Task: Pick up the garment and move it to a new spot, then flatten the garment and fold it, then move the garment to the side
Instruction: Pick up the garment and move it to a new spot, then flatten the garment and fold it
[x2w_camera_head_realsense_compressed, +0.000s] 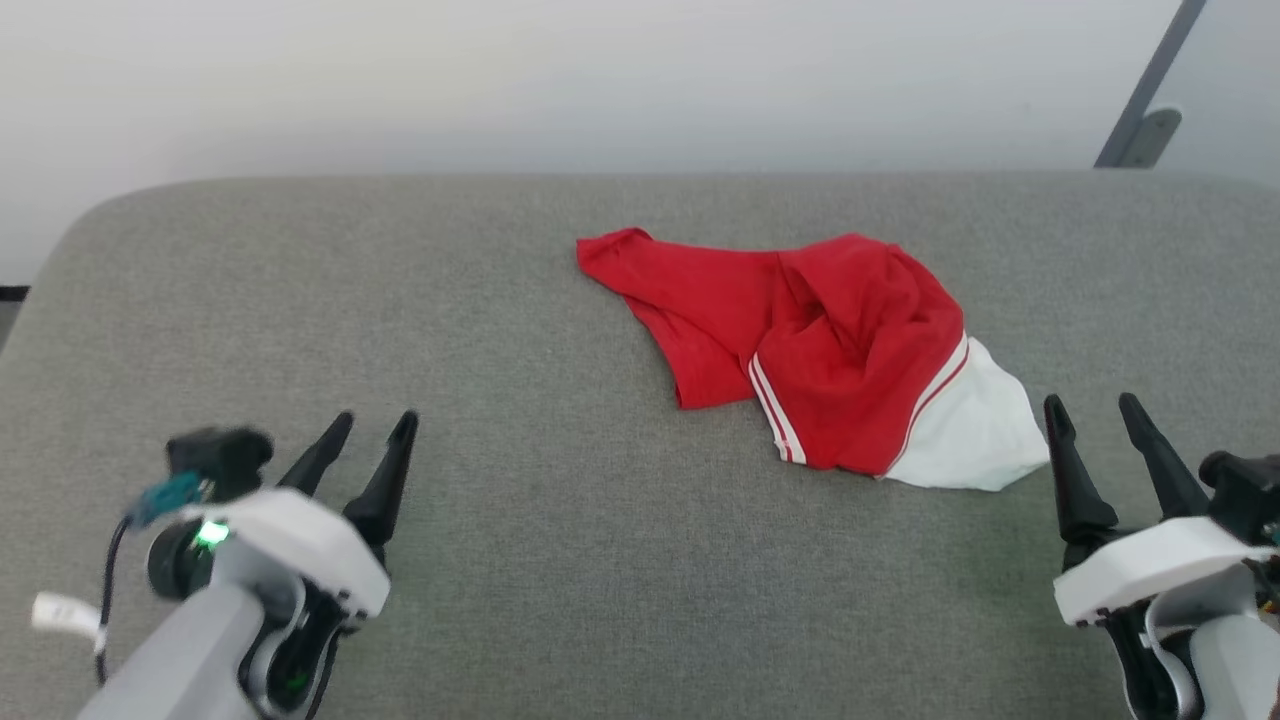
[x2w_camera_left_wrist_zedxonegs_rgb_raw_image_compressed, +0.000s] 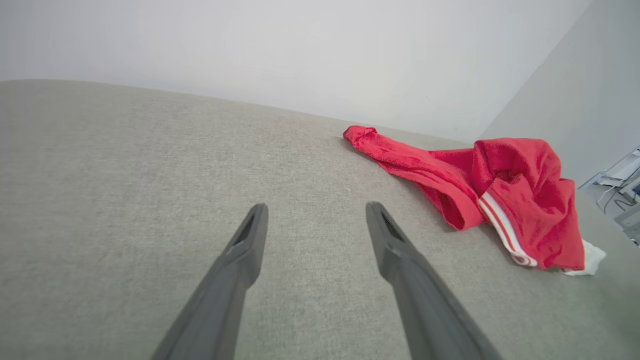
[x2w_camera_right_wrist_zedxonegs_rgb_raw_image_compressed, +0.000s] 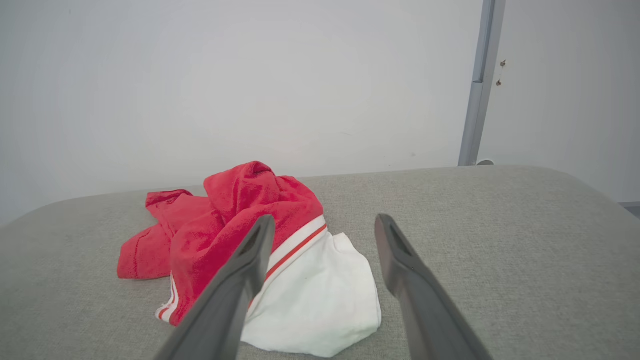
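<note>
Broad grey woven-fabric tabletop with rounded corners (x2w_camera_head_realsense_compressed: 560, 560) spreads across the head view, and a plain white wall (x2w_camera_head_realsense_compressed: 600, 80) stands behind it. A slim grey metal post (x2w_camera_head_realsense_compressed: 1150, 90) leans at the far right.

On to the soft bright red fabric garment (x2w_camera_head_realsense_compressed: 840, 330). It lies crumpled on the table, right of centre, bunched into a heap with one red flap stretched out flat toward the left. Its smooth white panel (x2w_camera_head_realsense_compressed: 975, 425) spills out at the near right end, flat on the grey cloth.

Left gripper (x2w_camera_head_realsense_compressed: 378, 420) sits at the lower left over bare tabletop, well apart from the garment. Its two long dark fingers are spread wide and there is nothing between them.

Right gripper (x2w_camera_head_realsense_compressed: 1090, 402) is at the lower right, fingers also spread wide and empty. Its tips are just beside the white panel's edge, but they do not touch it.

Smallest of all, thin white stripes (x2w_camera_head_realsense_compressed: 775, 410) run along the red hem, with one more red line bordering the white panel.
</note>
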